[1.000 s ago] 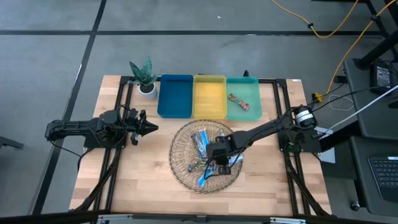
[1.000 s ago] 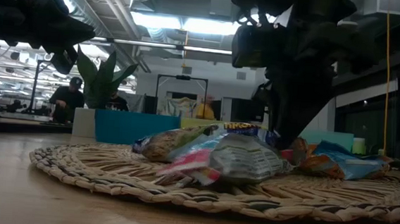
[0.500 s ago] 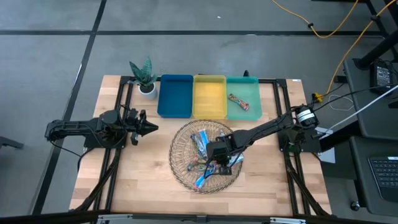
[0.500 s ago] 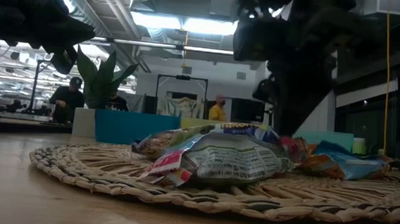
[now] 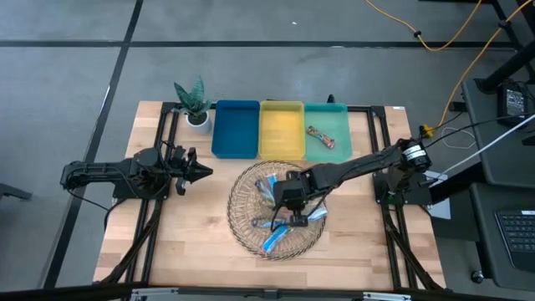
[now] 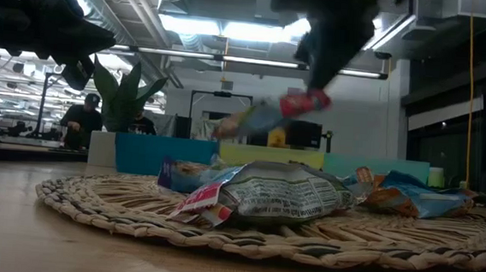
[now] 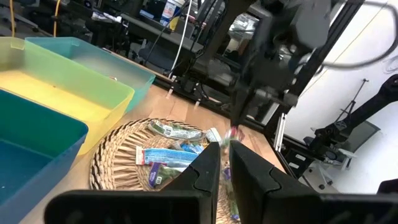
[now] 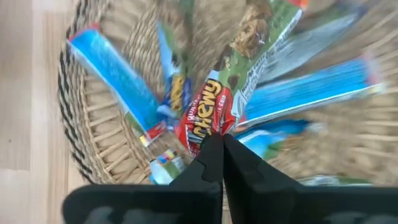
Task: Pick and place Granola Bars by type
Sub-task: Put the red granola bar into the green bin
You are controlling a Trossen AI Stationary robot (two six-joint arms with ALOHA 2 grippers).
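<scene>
the held granola bar [image 8: 205,115] is red and green; other granola bars [image 8: 115,59] are bright blue. woven basket [image 5: 242,219] is tan. trays: blue tray [image 5: 235,129], yellow tray [image 5: 281,130], green tray [image 5: 338,125]. counter [image 5: 192,242] is pale wood.

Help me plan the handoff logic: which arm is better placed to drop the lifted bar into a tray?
The right. Its gripper is shut on the red-and-green wrapped granola bar, lifted above the round woven basket. The left gripper waits beside the basket, holding nothing.

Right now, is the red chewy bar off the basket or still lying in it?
Off it: the right claw holds the red chewy bar in the air above the wicker basket.
</scene>
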